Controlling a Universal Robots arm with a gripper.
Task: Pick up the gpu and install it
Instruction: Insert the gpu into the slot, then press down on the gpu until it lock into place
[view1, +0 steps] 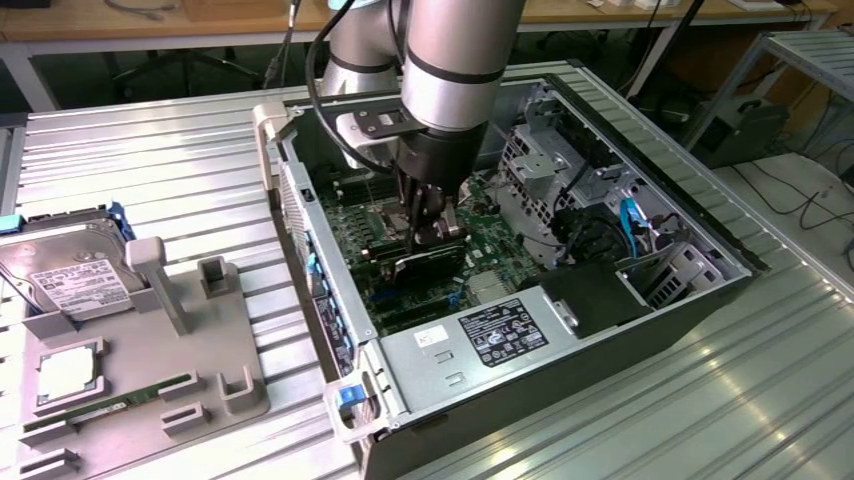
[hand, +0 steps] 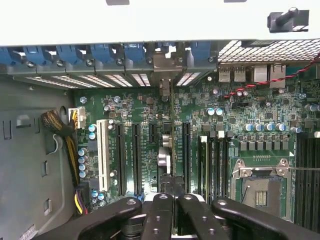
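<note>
In the exterior view, the arm reaches down into the open computer case (view1: 694, 240). The gripper (view1: 434, 228) is closed on the top edge of the gpu (view1: 424, 262), which stands on its edge over the green board (view1: 501, 250).

In the wrist view, the black fingers (hand: 159, 215) pinch the card, seen as a thin line running up to the back wall of the case. The step looks like pushing the card into its slot (hand: 172, 150). It must stay straight and go down evenly.
</note>
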